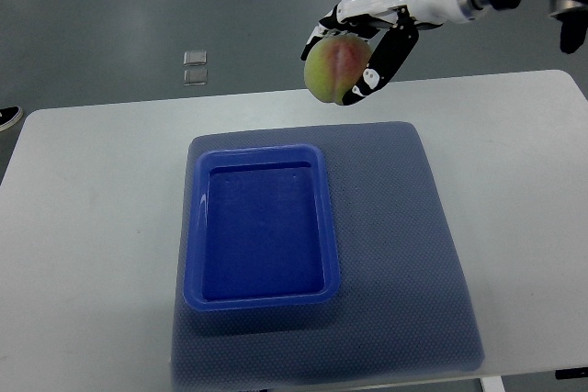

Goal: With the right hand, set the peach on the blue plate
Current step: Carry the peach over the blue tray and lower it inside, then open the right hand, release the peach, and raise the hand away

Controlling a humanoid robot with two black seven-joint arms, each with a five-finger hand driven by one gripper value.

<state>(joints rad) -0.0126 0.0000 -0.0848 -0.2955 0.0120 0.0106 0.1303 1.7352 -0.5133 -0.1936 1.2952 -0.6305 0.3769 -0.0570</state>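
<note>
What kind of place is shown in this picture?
Probably a robotics lab or test room: a plain white table on a bare grey floor, a blue mat with a blue plate, and a robot's right hand holding a peach.

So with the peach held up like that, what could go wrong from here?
1. The right hand holds the peach high above the far part of the table; if the fingers loosen, it would likely fall onto the table or mat.
2. The blue plate lies nearer and further left; releasing early could land the peach on the blue mat.
3. A round peach released from high up might bounce over the plate's low rim.
</note>
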